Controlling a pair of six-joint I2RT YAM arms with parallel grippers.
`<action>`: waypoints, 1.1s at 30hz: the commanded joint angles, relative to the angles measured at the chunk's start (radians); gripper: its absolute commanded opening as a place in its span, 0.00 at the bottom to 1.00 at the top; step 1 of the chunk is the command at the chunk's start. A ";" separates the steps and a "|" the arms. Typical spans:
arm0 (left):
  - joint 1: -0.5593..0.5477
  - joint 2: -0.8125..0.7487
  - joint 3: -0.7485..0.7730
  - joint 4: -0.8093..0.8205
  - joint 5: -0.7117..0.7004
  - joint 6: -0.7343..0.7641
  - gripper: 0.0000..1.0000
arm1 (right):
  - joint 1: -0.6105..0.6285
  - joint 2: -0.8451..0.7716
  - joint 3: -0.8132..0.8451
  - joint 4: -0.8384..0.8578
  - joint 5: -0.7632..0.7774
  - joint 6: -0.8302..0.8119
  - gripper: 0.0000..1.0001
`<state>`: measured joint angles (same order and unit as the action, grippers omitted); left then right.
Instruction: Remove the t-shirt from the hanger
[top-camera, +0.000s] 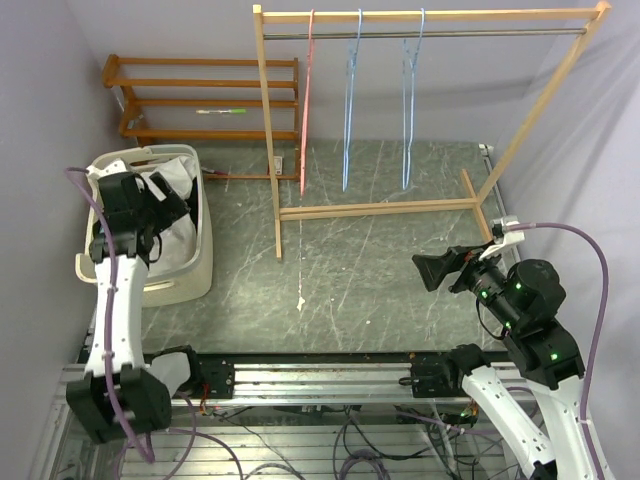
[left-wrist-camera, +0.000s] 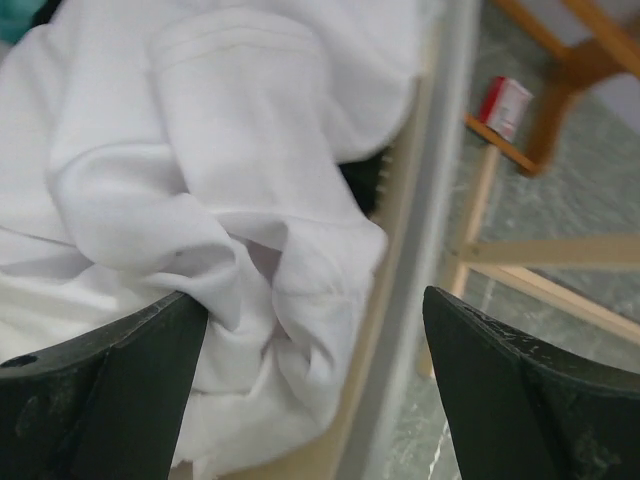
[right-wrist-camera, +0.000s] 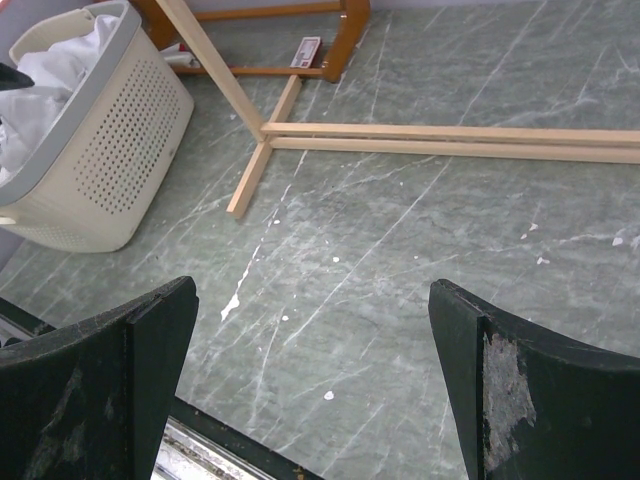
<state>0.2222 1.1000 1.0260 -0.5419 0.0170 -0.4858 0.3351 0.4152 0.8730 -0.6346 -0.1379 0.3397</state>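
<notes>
So the t-shirt (left-wrist-camera: 200, 180) is off the hanger and sits crumpled in the cream laundry basket (top-camera: 190, 285) at the left edge of the table (top-camera: 380, 280). The task looks basically done to me.

Handling-wise, I'd guess it's light, totally limp and not fragile. It won't hold any shape, so it'll drape and bunch wherever you lift it. It isn't slippery, but a thin pinch could pull out of one layer. If it needs grabbing again, I'd go for one of the thick raised folds near the top of the pile, or the hemmed edge showing in the left wrist view. A flat spot is the wrong place.

Looks: plain white, soft knit, lots of rounded folds, with one stitched hem or sleeve edge facing up. It fills most of the basket.

The left gripper (left-wrist-camera: 315, 330) hangs right over the pile with its jaws spread wide and nothing pinched. I can't tell if a finger brushes the cloth. The right gripper (right-wrist-camera: 310, 330) is wide open and empty, over bare table near the right edge.

The rack (top-camera: 270, 130) at the far edge carries a pink hanger (top-camera: 307, 110) and two blue hangers (top-camera: 350, 110), all bare.
</notes>
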 joint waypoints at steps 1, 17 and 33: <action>-0.062 -0.144 -0.057 0.082 0.120 0.066 0.97 | 0.006 0.010 -0.006 0.013 0.011 -0.001 1.00; -0.240 -0.449 -0.177 -0.023 0.051 0.108 0.97 | 0.006 0.086 0.017 -0.025 0.128 0.048 1.00; -0.364 -0.482 -0.165 -0.062 -0.071 0.077 0.97 | 0.005 0.087 -0.001 -0.014 0.047 0.020 1.00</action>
<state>-0.1280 0.5983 0.8555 -0.5957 -0.0154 -0.3981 0.3351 0.5011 0.8730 -0.6636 -0.0498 0.3801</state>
